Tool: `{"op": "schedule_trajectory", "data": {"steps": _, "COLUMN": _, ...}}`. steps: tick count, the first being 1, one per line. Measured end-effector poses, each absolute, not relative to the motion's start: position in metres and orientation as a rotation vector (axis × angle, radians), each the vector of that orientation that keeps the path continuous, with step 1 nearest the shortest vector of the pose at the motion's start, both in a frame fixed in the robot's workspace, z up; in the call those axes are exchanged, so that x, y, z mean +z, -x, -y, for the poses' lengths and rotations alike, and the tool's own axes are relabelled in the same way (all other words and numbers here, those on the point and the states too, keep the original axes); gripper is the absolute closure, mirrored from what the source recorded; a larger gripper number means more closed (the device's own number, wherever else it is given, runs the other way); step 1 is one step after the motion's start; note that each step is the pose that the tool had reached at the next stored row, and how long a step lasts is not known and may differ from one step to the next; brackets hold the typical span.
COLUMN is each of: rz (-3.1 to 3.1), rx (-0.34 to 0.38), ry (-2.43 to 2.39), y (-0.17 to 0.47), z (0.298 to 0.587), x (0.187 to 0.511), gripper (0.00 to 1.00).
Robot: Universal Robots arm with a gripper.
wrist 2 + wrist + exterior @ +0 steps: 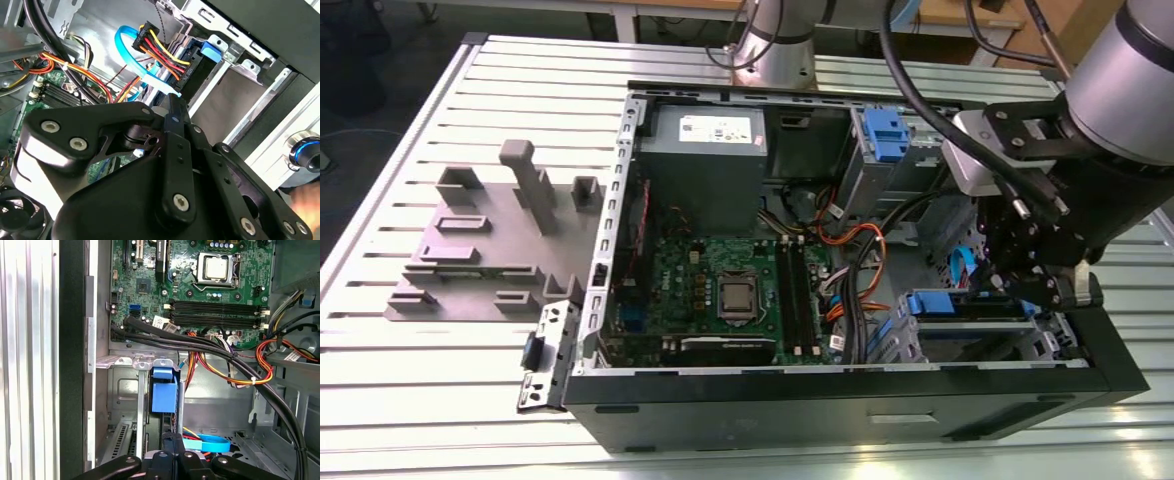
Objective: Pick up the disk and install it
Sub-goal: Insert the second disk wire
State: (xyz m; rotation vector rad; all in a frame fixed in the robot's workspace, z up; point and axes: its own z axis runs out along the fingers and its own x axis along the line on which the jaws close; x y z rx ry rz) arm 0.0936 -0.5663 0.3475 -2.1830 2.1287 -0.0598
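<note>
Counter (427,390): a ribbed, pale metal surface is carrying an open computer case (854,400) lying on its side, with a grey set of fixture blocks (487,250) sitting beside it toward the exterior view's left.
Room: table legs and a dark floor are showing beyond the counter's far edge.
Case interior: a green motherboard (734,290) is lying in the middle, a grey power-supply box (704,160) is sitting at the far end, and orange, red and yellow cables (235,365) are running across.
Disk (967,305): it is sitting in the metal drive bay (974,335) at the case's corner on the exterior view's right; its blue frame end (164,395) is facing the first wrist view, and its label is hidden.
Claw (1047,290): it is hanging directly above the disk's far end, and it is shut and not gripping anything.
Arm (1121,90): it is reaching in from the exterior view's right.
</note>
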Motion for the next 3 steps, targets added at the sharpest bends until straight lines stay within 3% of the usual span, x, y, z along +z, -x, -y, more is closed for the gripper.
{"op": "schedule_trajectory", "data": {"steps": 3, "rz": -2.129, "rx": -0.060, "ry": 2.183, "y": -0.0936, "z": 0.5663, "x": 0.3478, "gripper": 0.89}}
